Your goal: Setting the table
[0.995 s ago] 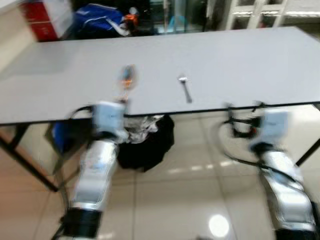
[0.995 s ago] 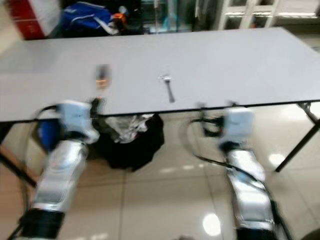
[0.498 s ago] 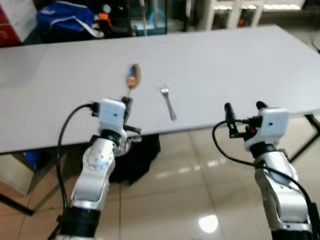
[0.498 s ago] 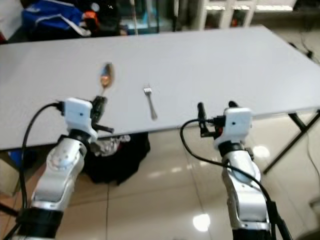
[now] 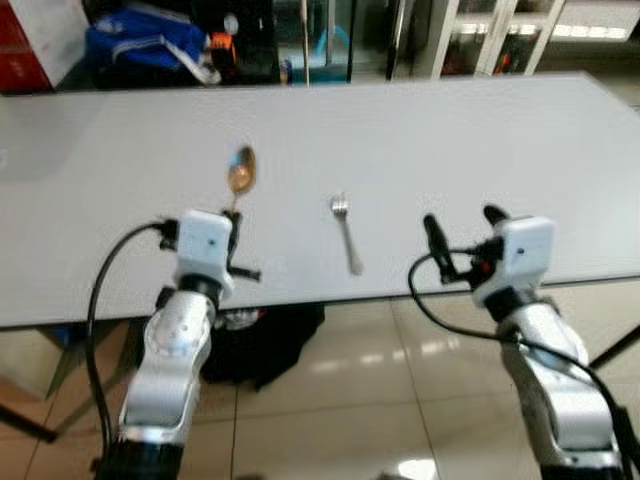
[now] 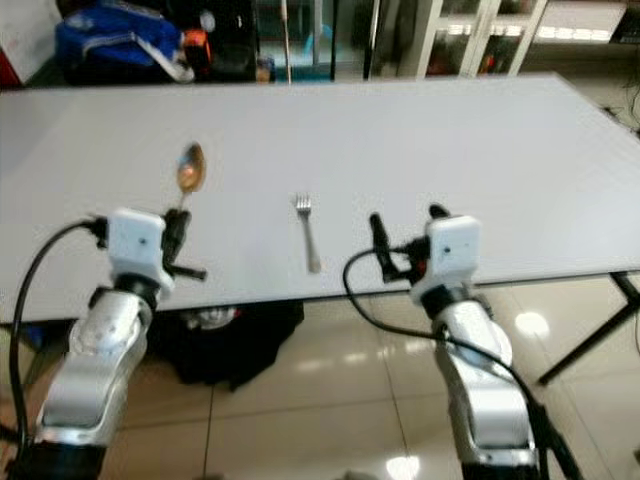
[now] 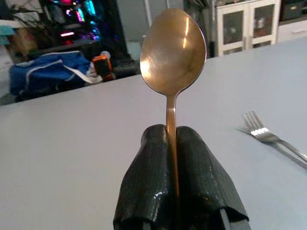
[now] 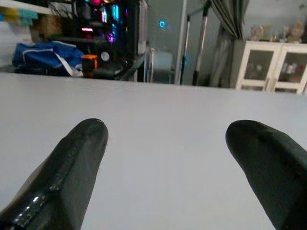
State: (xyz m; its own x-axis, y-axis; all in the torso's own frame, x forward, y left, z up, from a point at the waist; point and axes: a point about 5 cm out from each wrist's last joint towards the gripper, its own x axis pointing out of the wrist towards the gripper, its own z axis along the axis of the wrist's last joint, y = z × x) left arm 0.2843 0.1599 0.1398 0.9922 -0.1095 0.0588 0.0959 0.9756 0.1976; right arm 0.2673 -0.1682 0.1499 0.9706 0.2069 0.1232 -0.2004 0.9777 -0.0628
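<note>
Glossy metal spoon, matt table

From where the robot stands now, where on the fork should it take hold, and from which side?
Grip the fork at the handle end, from above with the open right gripper. It lies flat on the table, prongs away from the robot and handle toward the near edge, so a fingertip pinch across the thin handle looks best.

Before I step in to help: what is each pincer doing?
Left pincer: shut on the spoon.
Right pincer: open, holding nothing, above the table.
</note>
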